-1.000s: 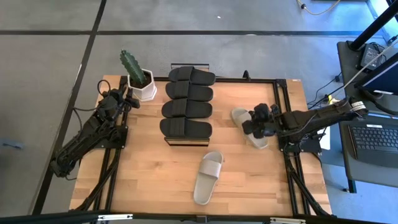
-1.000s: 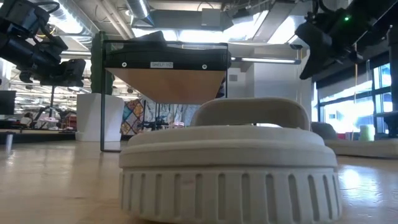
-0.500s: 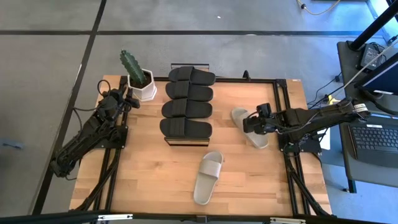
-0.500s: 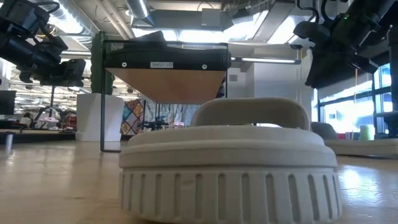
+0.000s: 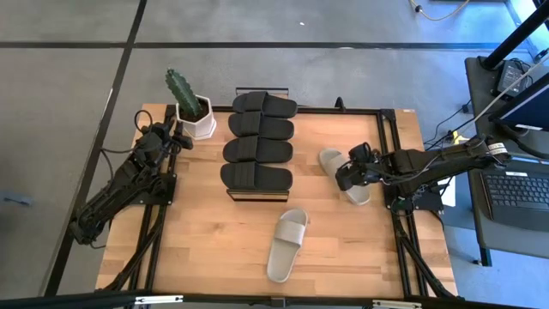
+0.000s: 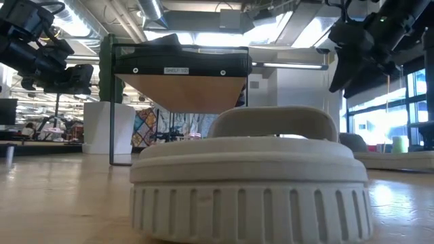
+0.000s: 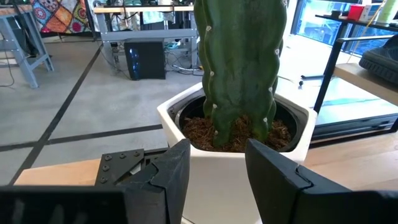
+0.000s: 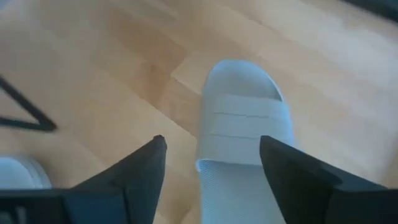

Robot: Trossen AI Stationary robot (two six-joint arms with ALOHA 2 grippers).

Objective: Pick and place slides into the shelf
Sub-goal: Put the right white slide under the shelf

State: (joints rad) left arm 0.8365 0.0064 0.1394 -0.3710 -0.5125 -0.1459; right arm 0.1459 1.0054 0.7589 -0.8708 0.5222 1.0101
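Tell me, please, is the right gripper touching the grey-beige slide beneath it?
Apart: in the right wrist view the open right gripper hangs above the grey-beige slide, its fingers clear of the strap.

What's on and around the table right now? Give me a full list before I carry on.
Black open-toe slides: four, black, lined up side by side on top of the shelf.
Light grey-beige slide: one, on the tabletop near the front edge, apart from the shelf.
Second light grey-beige slide: one, on the tabletop right of the shelf, under the right gripper.
Low shelf with dark frame: one, at the table's back centre.
Green cactus in a white pot: one, back left, beside the shelf.
Light wood table: one.
Laptop: one, dark, off the table's right side.
Left gripper: open, idle by the cactus pot.
Right gripper: open, above the second slide.
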